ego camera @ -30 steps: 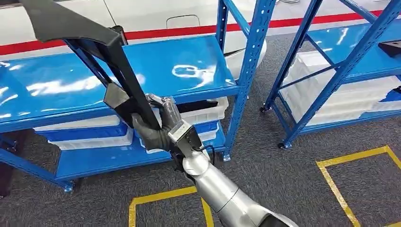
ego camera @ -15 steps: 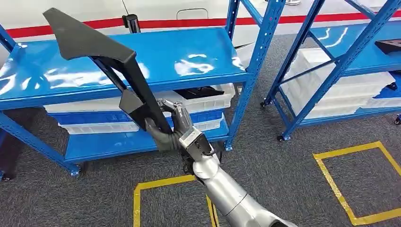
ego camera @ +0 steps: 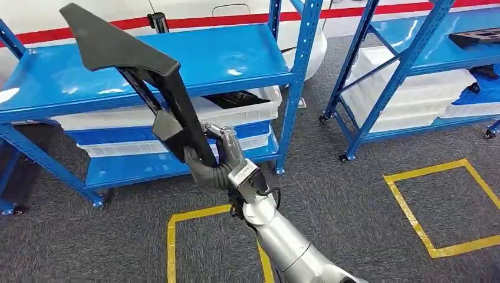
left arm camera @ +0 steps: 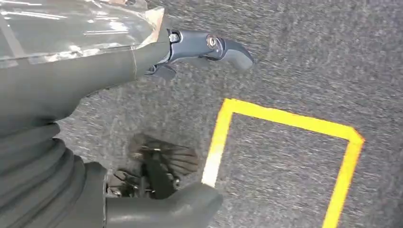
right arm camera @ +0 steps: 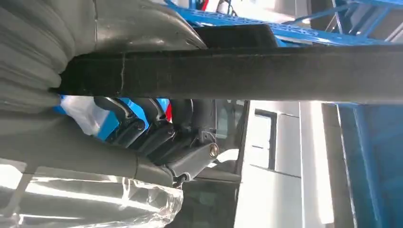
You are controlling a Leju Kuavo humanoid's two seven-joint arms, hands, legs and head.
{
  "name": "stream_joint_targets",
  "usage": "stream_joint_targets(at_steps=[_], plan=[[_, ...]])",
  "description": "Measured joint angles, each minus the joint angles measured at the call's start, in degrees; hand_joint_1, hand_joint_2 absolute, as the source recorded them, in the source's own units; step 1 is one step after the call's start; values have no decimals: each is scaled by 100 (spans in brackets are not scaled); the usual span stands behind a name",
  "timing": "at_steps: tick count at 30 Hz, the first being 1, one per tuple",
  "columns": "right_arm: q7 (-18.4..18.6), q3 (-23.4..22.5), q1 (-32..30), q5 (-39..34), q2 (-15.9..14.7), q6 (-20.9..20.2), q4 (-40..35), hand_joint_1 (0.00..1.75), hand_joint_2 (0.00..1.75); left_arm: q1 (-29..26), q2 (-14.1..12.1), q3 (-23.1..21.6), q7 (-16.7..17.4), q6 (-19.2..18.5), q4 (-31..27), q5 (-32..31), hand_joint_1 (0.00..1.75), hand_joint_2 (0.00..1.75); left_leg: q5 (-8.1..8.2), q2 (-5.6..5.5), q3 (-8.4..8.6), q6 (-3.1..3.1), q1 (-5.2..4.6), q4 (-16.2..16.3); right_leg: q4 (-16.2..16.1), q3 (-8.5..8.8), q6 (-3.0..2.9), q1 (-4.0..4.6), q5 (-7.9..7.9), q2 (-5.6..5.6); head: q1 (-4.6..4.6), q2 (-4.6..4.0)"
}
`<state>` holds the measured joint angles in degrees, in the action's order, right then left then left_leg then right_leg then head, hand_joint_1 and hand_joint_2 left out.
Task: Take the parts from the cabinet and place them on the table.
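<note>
**One black part held up in front of the blue rack**

Right hand point(ego camera: 215, 159) grips the long black part point(ego camera: 171, 100) near its lower end, fingers wrapped round the bar. Part stands tilted, its broad flat end highest, over the front edge of the blue rack point(ego camera: 236, 59). White bins point(ego camera: 253, 115) sit on the rack's lower shelf, behind the hand. Second blue rack point(ego camera: 407, 53) stands well apart from the first, with another black part point(ego camera: 474, 38) on its shelf. Yellow floor tape point(ego camera: 171, 236) on grey carpet below the first rack. Left hand point(left arm camera: 95, 71) hangs over the carpet, holding nothing, fingers apart.
</note>
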<state>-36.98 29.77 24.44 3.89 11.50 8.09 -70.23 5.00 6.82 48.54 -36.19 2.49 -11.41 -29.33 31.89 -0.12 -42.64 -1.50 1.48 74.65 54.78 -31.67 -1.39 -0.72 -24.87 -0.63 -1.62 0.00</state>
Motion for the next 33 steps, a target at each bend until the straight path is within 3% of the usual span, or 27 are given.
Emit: stream_joint_targets(at_steps=[1, 3, 4, 5, 6, 8, 9, 10, 12, 13, 14, 15, 16, 18, 19, 20, 21, 22, 24, 25, 27, 28, 29, 30, 31, 32, 33], plan=[[2, -2, -17, -2, 0, 0, 0, 175, 175, 0, -4, 0, 2, 0, 0, 0, 0, 175, -185, 1, 122, -41, 43, -17, 18, -101, 28, -15, 62, -7, -2, 0], [4, -13, -23, -2, -2, -2, 0, 175, 175, 4, -11, -4, 2, 0, 0, 0, 0, 175, -535, 7, 662, -109, 110, -588, 116, -308, 119, -59, 154, -5, 0, 0], [7, -13, -22, -2, 0, -11, -18, 175, 175, 14, -11, -9, 2, 0, 0, -4, 0, 175, -467, 7, 1124, -134, 147, -1152, 212, -398, 151, -61, 189, -2, 0, 0], [18, -19, -26, 7, 0, -24, -61, 175, 175, 28, -9, -20, 2, -2, -2, -15, 0, 175, -219, -13, 1424, -144, 110, -1605, 278, -499, 186, -40, 208, 7, 9, 0], [28, -28, -32, 26, 2, -33, -83, 175, 175, 35, -15, -24, -2, -7, -2, -26, 0, 175, -160, -28, 1412, -42, 79, -1659, 301, -514, 240, -33, 246, -3, -26, 0], [37, -33, -36, 68, 0, -39, -131, 175, 175, 23, -17, -39, -20, -11, -2, -70, 0, 175, -216, -13, 1331, 71, 17, -1644, 255, -518, 365, -32, 364, -9, -24, 0], [44, -41, -63, 94, -6, -46, -157, 175, 175, 20, -17, -48, -41, -9, -2, -70, 0, 175, -300, -2, 1249, 165, -5, -1685, 212, -546, 429, -8, 436, -3, -33, 0], [44, -59, -83, 123, -28, -75, -183, 175, 175, 31, -7, -48, -61, -9, 0, -70, 0, 175, -417, 54, 1200, 265, 26, -1729, 266, -607, 435, -43, 368, -1, -30, 0], [41, -70, -120, 138, -55, -157, -251, 175, 175, 41, -7, -48, -85, -4, -2, -68, 0, 175, -587, 54, 1040, 376, 4, -1744, 830, -885, 297, -46, -288, 21, -57, 0], [33, -74, -140, 151, -68, -179, -267, 175, 175, 39, -9, -46, -87, 22, -2, -68, 0, 175, -674, 57, 935, 382, -1, -1741, 1331, -1000, 269, -49, -612, 24, -61, 0], [28, -77, -153, 193, -77, -208, -269, 175, 175, 38, -9, -46, -85, 64, -2, -72, 0, 175, -749, 63, 836, 383, -9, -1736, 1752, -1082, 291, -49, -781, 25, -59, 0], [22, -79, -167, 234, -90, -214, -269, 175, 175, 38, -7, -46, -79, 98, -2, -89, 0, 175, -827, 66, 736, 381, -19, -1733, 2033, -1084, 348, -44, -799, 33, -63, 0], [17, -79, -186, 271, -96, -227, -269, 175, 175, 38, -4, -46, -74, 114, -2, -112, 0, 175, -914, 67, 624, 369, -31, -1731, 2077, -958, 427, -45, -700, 35, -59, 0], [13, -76, -189, 293, -94, -236, -271, 175, 175, 38, 2, -46, -63, 127, -2, -125, 0, 175, -1065, 65, 434, 335, -40, -1729, 1512, -386, 511, -35, -425, 36, -68, 0], [11, -77, -182, 308, -88, -243, -277, 175, 175, 42, 9, -46, -61, 135, -2, -123, 0, 175, -1144, 59, 369, 310, -42, -1724, 994, 40, 470, -34, -428, 36, -68, 0], [11, -77, -181, 310, -74, -247, -304, 175, 175, 41, 11, -46, -57, 151, -2, -125, 0, 175, -1194, 54, 335, 275, -55, -1715, 449, 508, 384, -15, -600, 37, -78, 0], [7, -77, -171, 313, -57, -251, -319, 175, 175, 41, 15, -46, -55, 160, -2, -125, 0, 175, -1264, 60, 296, 235, -69, -1711, 12, 713, 326, 65, -732, 44, -89, 0], [-2, -74, -172, 319, -50, -254, -319, 175, 175, 43, 15, -46, -55, 164, -2, -125, 0, 175, -1350, 66, 305, 199, -68, -1767, 74, 591, 297, 60, -686, 59, -50, 0], [-15, -77, -180, 380, -57, -254, -315, 175, 175, 21, 13, -46, -39, 170, -2, -136, 0, 175, -1449, 54, 279, 142, -63, -1796, 98, 525, 209, 63, -618, 56, -70, 0], [-50, -77, -186, 453, -63, -254, -304, 175, 175, 6, 9, -44, -44, 162, 2, -133, 0, 175, -1426, 52, 235, 121, -11, -1765, 88, 472, 125, -90, -542, 27, -39, 0], [-136, -61, -190, 636, -57, -254, -302, 175, 175, -9, 13, -17, -90, 109, 0, -59, 0, 175, -677, 33, 95, 78, -5, -1335, 87, 357, -28, -45, -439, -10, -26, 0], [-170, -50, -193, 710, -55, -260, -299, 175, 175, -10, 20, 0, -114, 109, 0, -46, 0, 175, -332, 13, 13, 47, -4, -933, 90, 288, -39, -31, -382, -42, -31, 0], [-194, -39, -196, 758, -52, -262, -299, 175, 175, -8, 20, 13, -118, 111, 0, -44, 0, 175, -141, 12, -67, 14, 2, -534, 93, 270, -41, -16, -333, -76, -24, 0], [-210, -22, -203, 819, -57, -262, -291, 175, 175, -8, 20, 33, -116, 129, 0, -46, 0, 175, -158, 13, -120, -14, 14, -170, 107, 204, -24, -10, -283, -119, -28, 0], [-212, -13, -224, 859, -59, -262, -284, 175, 175, -11, 20, 46, -111, 151, 0, -53, 0, 175, -322, 17, -101, -29, 26, -20, 119, 149, -3, -10, -254, -156, -24, 0], [-219, -11, -256, 883, -63, -262, -284, 175, 175, -11, 22, 52, -94, 177, 0, -72, 0, 175, -538, 29, 50, -39, 44, -122, 144, 92, 29, -17, -232, -204, -24, 0], [-225, -11, -277, 909, -63, -262, -284, 175, 175, -11, 22, 57, -85, 179, 0, -81, 0, 175, -666, 73, 330, -50, 63, -471, 177, 56, 38, -24, -229, -252, -26, 0]])
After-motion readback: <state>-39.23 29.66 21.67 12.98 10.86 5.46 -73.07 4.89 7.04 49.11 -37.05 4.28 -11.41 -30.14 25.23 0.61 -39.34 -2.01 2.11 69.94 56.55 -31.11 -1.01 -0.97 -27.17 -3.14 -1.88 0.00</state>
